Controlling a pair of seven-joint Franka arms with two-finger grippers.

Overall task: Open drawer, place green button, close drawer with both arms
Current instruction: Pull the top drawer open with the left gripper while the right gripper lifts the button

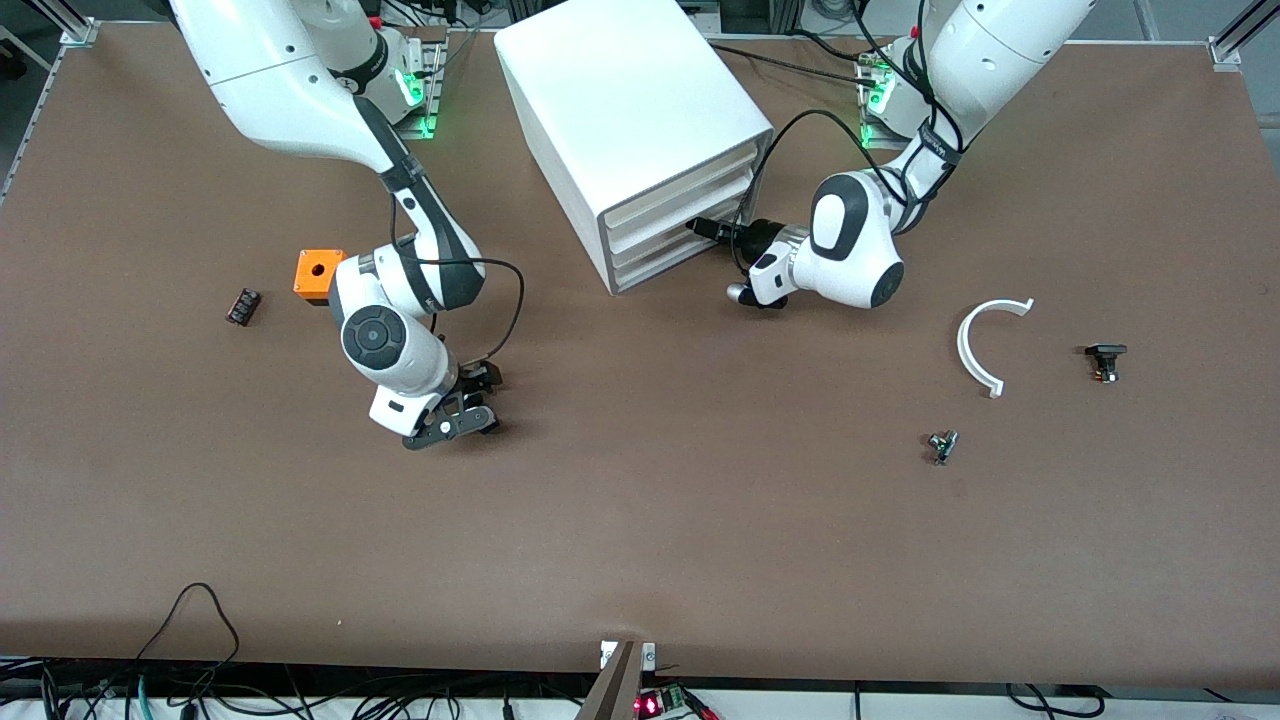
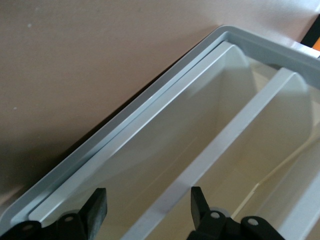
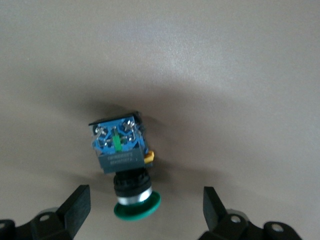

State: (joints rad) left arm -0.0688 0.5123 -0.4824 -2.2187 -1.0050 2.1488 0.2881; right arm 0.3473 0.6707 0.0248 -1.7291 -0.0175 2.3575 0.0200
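The green-capped button [image 3: 122, 150] lies on its side on the bare table, blue-grey base away from my right gripper [image 3: 145, 195]. That gripper is open and empty, its fingers either side of the green cap without touching it. In the front view my right gripper [image 1: 465, 420] hangs low over the table and hides the button. My left gripper [image 1: 705, 228] is at the front of the white cabinet [image 1: 620, 90], where all three drawers look shut. It is open [image 2: 148, 196], astride a white ridge along the upper edge of the lowest drawer [image 2: 165, 135], which also shows in the front view [image 1: 655, 262].
An orange box [image 1: 318, 274] and a small black part [image 1: 243, 305] lie toward the right arm's end. A white curved piece [image 1: 988, 340], a black-capped part [image 1: 1105, 360] and a small grey part [image 1: 941, 445] lie toward the left arm's end.
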